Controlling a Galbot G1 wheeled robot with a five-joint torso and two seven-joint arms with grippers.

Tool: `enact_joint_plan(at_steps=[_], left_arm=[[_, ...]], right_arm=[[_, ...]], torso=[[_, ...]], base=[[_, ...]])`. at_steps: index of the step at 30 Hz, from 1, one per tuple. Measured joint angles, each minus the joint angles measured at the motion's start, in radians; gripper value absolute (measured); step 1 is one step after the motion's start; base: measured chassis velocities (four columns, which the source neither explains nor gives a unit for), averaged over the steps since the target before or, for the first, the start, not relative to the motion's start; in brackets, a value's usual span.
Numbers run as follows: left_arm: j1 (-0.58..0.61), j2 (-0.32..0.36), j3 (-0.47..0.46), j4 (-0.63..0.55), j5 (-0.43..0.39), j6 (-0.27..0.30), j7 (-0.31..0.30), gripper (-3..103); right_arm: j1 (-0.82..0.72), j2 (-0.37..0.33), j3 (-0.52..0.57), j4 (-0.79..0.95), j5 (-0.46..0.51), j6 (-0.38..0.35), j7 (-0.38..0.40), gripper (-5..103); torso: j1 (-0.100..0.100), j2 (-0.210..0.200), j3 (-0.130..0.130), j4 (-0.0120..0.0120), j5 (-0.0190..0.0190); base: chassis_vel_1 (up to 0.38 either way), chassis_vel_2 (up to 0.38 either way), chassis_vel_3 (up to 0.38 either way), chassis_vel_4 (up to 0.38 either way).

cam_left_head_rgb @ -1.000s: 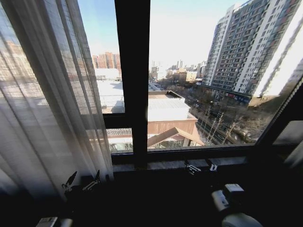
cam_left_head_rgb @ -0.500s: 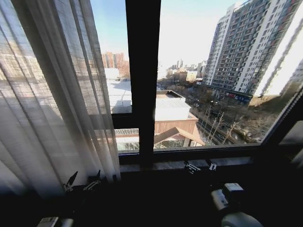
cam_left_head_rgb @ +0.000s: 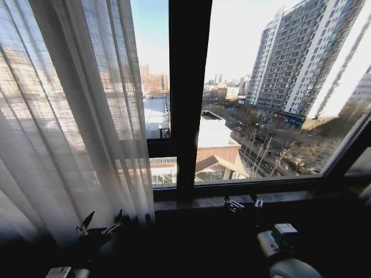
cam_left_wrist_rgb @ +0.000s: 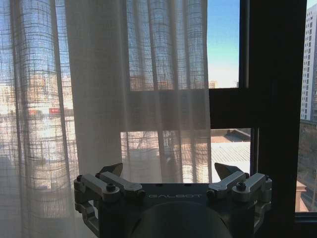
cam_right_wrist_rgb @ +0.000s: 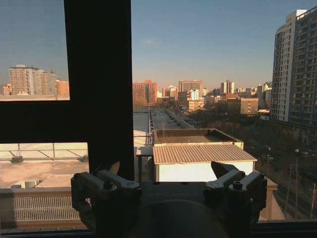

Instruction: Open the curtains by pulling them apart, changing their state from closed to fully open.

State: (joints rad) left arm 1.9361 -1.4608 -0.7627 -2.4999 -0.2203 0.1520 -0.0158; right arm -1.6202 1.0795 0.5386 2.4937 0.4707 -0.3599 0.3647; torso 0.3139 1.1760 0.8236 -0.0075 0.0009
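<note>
Sunlit city towers are seen through the dark window frame (cam_left_head_rgb: 188, 98) in the head view, where the sheer off-white pleated curtains (cam_left_head_rgb: 69, 116) are gathered at the left. Both the left gripper (cam_left_head_rgb: 99, 223) and right gripper (cam_left_head_rgb: 242, 202) are held low, fingers apart. Gridded fabric is faced closely in the left wrist view, untouched. Bare glass is faced in the right wrist view.

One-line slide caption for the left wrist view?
Open left gripper faces the sheer curtain, not touching it, dark window frame alongside.

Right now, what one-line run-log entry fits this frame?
sheer off-white curtain panel: covering left glass | left gripper: open, low beside curtain | right gripper: open, at dark window frame
</note>
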Motion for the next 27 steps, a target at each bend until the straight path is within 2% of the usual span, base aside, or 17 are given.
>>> enact_joint_plan(at_steps=[6, 19, 23, 27], left_arm=[[0.007, 0.001, -0.004, 0.000, 0.001, 0.000, 0.000, 100], [0.015, -0.007, -0.001, 0.000, 0.005, 0.000, 0.000, 100], [0.012, 0.005, -0.003, 0.000, 0.004, 0.000, 0.000, 100], [-0.007, 0.047, -0.014, 0.000, -0.010, 0.000, 0.000, 100]], right_arm=[[0.007, 0.000, 0.000, -0.002, 0.001, 0.000, 0.000, 100], [-0.001, 0.000, 0.003, 0.005, 0.003, 0.003, 0.000, 100], [-0.001, 0.001, 0.001, 0.005, 0.002, 0.013, 0.000, 100], [-0.003, 0.001, 0.002, 0.006, 0.002, 0.020, 0.002, 100]], torso=[[0.000, 0.000, 0.000, 0.0000, -0.0014], [0.000, 0.000, 0.000, -0.0001, -0.0005], [0.000, 0.000, 0.000, 0.0000, -0.0008], [0.000, 0.000, 0.000, 0.0000, -0.0007]], base=[[-0.016, 0.017, 0.015, -0.027], [-0.060, 0.057, 0.057, -0.061], [-0.012, 0.013, 0.014, -0.011], [0.000, 0.000, 0.000, 0.000]])
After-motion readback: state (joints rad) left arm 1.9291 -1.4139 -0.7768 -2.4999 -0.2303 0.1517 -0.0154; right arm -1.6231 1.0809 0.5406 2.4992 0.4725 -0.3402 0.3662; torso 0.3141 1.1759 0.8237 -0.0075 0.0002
